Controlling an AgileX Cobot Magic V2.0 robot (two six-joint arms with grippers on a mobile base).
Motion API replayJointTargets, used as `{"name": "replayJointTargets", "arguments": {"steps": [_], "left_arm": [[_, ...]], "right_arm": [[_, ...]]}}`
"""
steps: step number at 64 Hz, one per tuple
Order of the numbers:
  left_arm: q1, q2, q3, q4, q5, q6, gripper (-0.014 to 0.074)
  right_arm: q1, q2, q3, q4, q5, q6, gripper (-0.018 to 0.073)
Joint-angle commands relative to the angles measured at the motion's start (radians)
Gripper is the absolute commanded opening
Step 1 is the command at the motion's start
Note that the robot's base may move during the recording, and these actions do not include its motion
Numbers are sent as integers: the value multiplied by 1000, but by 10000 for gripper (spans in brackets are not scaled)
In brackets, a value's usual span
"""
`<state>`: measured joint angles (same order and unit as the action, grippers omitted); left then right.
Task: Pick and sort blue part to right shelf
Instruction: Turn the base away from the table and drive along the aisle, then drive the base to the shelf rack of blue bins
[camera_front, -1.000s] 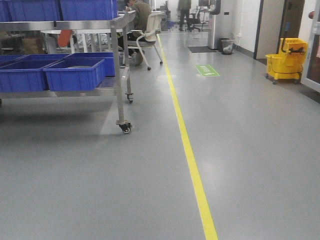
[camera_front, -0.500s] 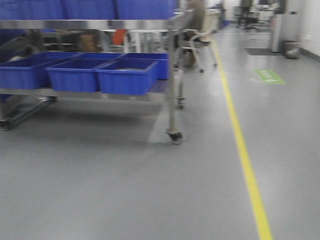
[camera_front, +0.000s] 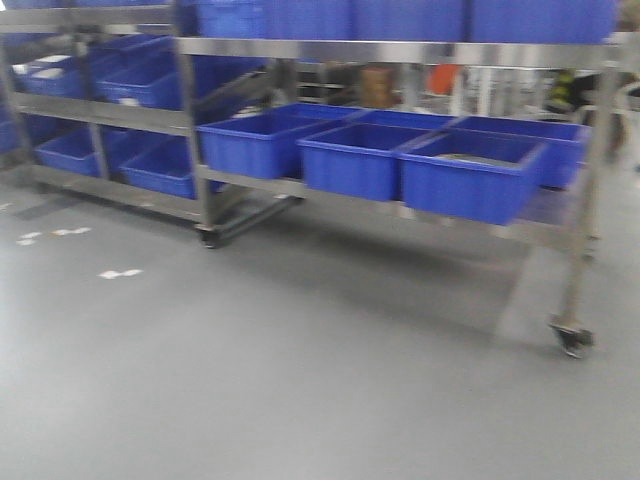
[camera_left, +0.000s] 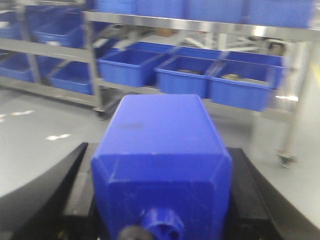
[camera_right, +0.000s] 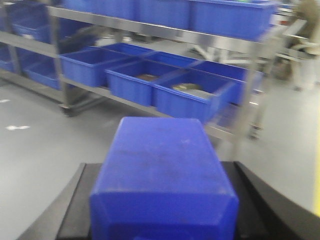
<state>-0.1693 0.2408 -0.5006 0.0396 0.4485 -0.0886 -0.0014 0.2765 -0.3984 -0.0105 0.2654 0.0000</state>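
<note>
Two grippers show, one in each wrist view, and each is clenched on a blue block. The left gripper (camera_left: 161, 152) has its black fingers (camera_left: 75, 180) against both flanks of the blue part (camera_left: 160, 125). The part lies lengthwise between them and fills the centre and bottom of that frame. Its sloped shoulders and round cap (camera_left: 161, 226) face the camera at the lower edge. The right gripper (camera_right: 161, 170) grasps a second blue block (camera_right: 162, 155) in the same way, at the centre bottom of its frame, with the block's near end cut off by the frame edge.

Beyond both blocks, in the upper half of each wrist view, stands a steel rack (camera_front: 400, 50). Open blue bins (camera_front: 355, 160) sit side by side on its lower shelf, with more on the shelf above. In the front-facing view the rack runs across the upper half, with its castor (camera_front: 572, 338) at the lower right. A second rack (camera_front: 100, 110) carrying bins stands beside it at the upper left. Some bins hold pale contents too blurred to name. The grey floor (camera_front: 300, 380) fills the lower half, with small white marks (camera_front: 118, 272) at the left.
</note>
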Motion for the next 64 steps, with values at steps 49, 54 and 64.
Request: {"name": "replayJointTargets", "arguments": {"steps": [49, 54, 64], "left_arm": [[1, 15, -28, 2, -90, -5, 333], [1, 15, -28, 2, -90, -5, 333], [1, 15, -28, 2, -90, -5, 333]], "right_arm": [[-4, 8, -31, -2, -96, -8, 421], [-4, 8, -31, -2, -96, -8, 421], [-4, 8, -31, -2, -96, -8, 421]]}}
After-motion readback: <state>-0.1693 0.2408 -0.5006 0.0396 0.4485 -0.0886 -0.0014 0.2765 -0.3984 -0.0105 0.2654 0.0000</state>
